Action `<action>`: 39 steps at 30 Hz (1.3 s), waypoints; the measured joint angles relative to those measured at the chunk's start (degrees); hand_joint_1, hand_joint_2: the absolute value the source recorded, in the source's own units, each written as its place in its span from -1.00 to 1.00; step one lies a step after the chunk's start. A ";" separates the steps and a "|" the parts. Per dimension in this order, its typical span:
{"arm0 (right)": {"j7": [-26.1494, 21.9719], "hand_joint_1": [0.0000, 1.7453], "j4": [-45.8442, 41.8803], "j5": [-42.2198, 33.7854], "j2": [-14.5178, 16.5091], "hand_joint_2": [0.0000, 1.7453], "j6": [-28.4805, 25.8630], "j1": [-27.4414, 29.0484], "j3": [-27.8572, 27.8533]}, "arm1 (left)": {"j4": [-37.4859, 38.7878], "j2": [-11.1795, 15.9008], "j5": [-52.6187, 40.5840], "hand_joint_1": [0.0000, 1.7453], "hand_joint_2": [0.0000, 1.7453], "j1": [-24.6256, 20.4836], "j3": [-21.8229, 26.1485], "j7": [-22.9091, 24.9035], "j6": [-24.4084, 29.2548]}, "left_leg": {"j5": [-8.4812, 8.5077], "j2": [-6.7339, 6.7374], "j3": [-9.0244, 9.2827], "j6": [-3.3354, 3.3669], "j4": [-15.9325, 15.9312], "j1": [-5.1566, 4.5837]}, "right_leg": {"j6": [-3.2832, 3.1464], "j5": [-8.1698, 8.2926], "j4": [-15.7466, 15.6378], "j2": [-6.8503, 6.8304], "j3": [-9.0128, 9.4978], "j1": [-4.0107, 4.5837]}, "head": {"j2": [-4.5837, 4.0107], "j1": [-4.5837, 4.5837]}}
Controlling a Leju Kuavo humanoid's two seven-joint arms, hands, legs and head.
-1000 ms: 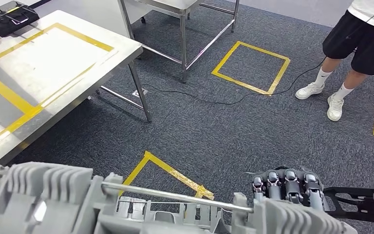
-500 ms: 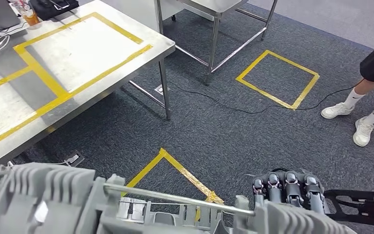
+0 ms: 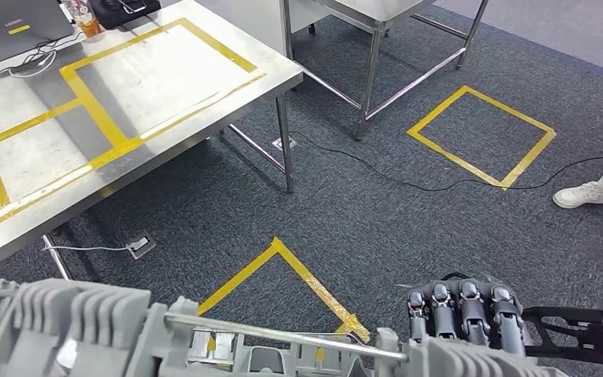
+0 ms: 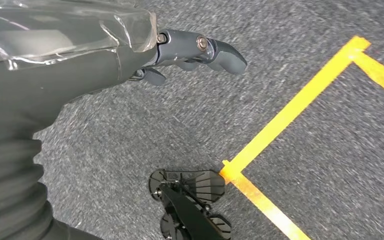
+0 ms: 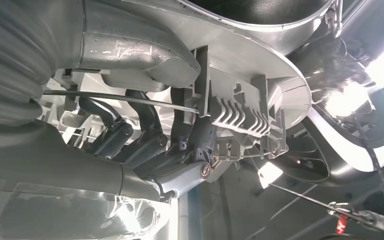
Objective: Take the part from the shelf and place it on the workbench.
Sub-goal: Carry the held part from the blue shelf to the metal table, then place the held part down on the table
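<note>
Head view: the part (image 3: 204, 338) sits low before me, my right hand (image 3: 463, 314) curled over its end; the worktop (image 3: 126, 94) lies ahead-left. Left wrist view: my left hand (image 4: 190, 50) hangs empty, fingers loosely apart. Right wrist view: fingers (image 5: 145, 135) wrap the part's rod. I should keep it level.

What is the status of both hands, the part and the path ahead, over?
Right hand gripping the grey ribbed metal part; left hand holding nothing. Steel workbench with yellow tape ahead left. Black cable across the carpet.
</note>
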 joint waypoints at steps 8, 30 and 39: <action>0.00 1.00 -0.02 0.09 0.28 1.00 0.10 0.07 -0.11 | -0.41 0.33 -0.83 -1.00 1.00 -0.07 0.73 0.29 -0.32 | 6.75 2.57 8.67 2.75 -17.25 -1.52 | 0.48 -0.26 -0.51 -2.80 0.61 0.84 | 0.00 0.01; 0.42 1.00 0.01 -2.38 0.13 1.00 -0.01 -0.41 -0.40 | -0.30 -0.26 -1.07 -1.00 1.00 -0.01 1.42 0.44 -1.92 | -0.41 -0.31 1.64 0.19 -1.69 -0.12 | 0.45 1.07 -0.59 1.40 -0.54 -0.50 | 0.00 0.02; 0.48 1.00 0.04 -2.83 0.39 1.00 -0.01 -1.05 -0.28 | -0.22 -0.07 -1.05 -1.00 1.00 -0.10 1.48 0.40 -1.83 | 6.13 0.81 9.88 3.02 -18.82 -1.25 | 1.77 0.82 -0.51 1.25 0.72 -0.08 | 0.00 0.03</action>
